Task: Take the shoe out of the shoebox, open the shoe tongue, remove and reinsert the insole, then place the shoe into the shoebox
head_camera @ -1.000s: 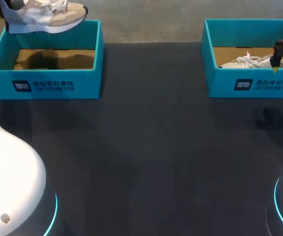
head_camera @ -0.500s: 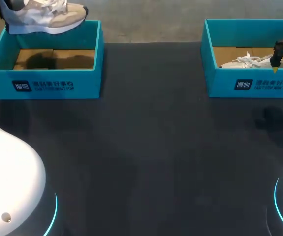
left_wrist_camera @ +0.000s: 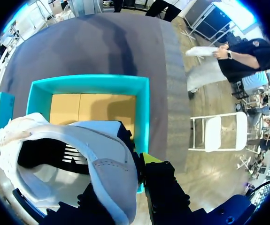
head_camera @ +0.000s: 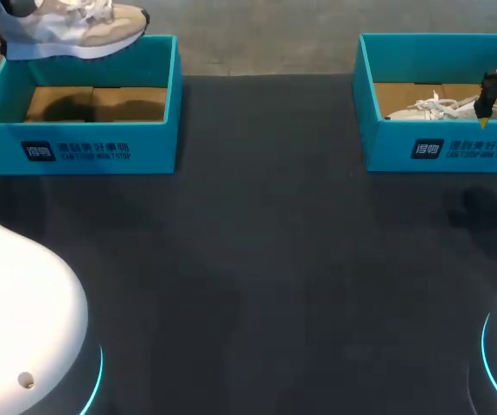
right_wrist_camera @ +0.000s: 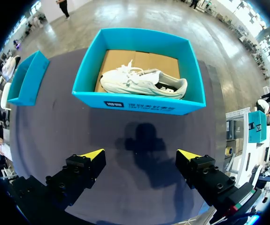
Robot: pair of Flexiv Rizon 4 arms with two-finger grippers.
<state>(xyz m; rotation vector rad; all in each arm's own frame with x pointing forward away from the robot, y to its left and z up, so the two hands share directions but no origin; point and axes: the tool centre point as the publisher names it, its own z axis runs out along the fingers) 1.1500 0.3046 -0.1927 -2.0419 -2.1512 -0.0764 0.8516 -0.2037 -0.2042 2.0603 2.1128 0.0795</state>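
Progress judged early: shoe (head_camera: 75, 30) out of left shoebox (head_camera: 75, 147) and clear of its rim, so extraction counted as done or nearly so. Left to do, as far as visible: setting down on table (head_camera: 257, 259), opening of tongue, removal and reinsertion of insole, return to box. No insole visible outside shoe. Tongue state not readable from these views.

Left gripper (left_wrist_camera: 127, 180): clamped on heel of shoe, with one yellow-tipped finger against outside of heel wall and other finger mostly hidden by shoe. Carries shoe roughly level, sole down, toe end away from fingers. Positioned high over left shoebox, with bare cardboard floor of box below and ahead of fingertips. No contact between shoe and box.

Right gripper (right_wrist_camera: 139, 161): fingers spread wide, nothing between them. Hangs above table, pointing down. Right shoebox (right_wrist_camera: 139, 104) just ahead of fingertips, with second shoe (right_wrist_camera: 142, 83) inside, apparently lying on its side. No contact with box or second shoe.
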